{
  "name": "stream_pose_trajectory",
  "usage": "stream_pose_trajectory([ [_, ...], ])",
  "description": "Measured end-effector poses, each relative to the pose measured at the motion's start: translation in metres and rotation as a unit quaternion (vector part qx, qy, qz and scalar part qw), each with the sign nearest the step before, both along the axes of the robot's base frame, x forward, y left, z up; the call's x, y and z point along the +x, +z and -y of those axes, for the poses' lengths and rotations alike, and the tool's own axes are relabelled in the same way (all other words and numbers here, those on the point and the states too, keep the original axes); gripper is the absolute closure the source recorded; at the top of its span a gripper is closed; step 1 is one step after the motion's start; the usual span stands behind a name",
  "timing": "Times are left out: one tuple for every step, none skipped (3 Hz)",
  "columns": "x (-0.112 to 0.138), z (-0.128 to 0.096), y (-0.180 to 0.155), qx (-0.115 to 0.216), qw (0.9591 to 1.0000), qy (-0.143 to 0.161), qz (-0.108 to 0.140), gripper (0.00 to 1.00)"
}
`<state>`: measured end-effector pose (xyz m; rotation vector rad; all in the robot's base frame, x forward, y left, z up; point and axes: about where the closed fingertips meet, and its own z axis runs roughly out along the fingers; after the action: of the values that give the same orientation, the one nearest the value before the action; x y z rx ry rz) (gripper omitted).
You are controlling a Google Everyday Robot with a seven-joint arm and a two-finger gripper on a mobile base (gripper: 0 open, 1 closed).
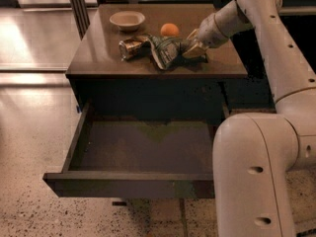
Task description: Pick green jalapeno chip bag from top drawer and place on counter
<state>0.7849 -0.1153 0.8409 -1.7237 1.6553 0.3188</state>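
Green jalapeno chip bag (167, 51), crumpled foil, green with white and dark print, pinched at the waist and flared at both ends. Lying flat on the counter (96, 53), near the middle of its front half, out of the top drawer (129, 184).

Touching the bag's right end: gripper (194, 49), pale and blocky, low over the counter surface. Whether clamped on the foil or let go, cannot tell. Behind it, a smooth cream arm (276, 38) of rounded tubular segments, reaching in from the right, with a bulky cylindrical joint in the foreground.

Just beside the bag's left end, perhaps touching: crushed can (130, 48), shiny gold-brown metal, dented and on its side. Behind the bag, a round orange fruit (169, 29), matte skin. Further back and to the left, a shallow pale bowl (127, 19), upright.

Counter glossy, brown, square, thin-edged, atop a dark cabinet. Below it, the drawer pulled well out: wide, shallow, dark grey-brown, flat bottom, low sides, plain front panel. Underneath and to the left, pale speckled floor (29, 132), polished and reflecting light.
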Motion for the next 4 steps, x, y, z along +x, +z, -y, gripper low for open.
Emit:
stream_pose_trajectory([
  [0.0000, 0.0000, 0.0000, 0.000, 1.0000, 0.000, 0.000, 0.58],
  [0.0000, -0.0001, -0.0001, 0.000, 1.0000, 0.000, 0.000, 0.35],
  [0.0001, -0.0001, -0.0001, 0.000, 1.0000, 0.000, 0.000, 0.11],
  [0.0001, -0.0002, -0.0002, 0.000, 1.0000, 0.000, 0.000, 0.00],
])
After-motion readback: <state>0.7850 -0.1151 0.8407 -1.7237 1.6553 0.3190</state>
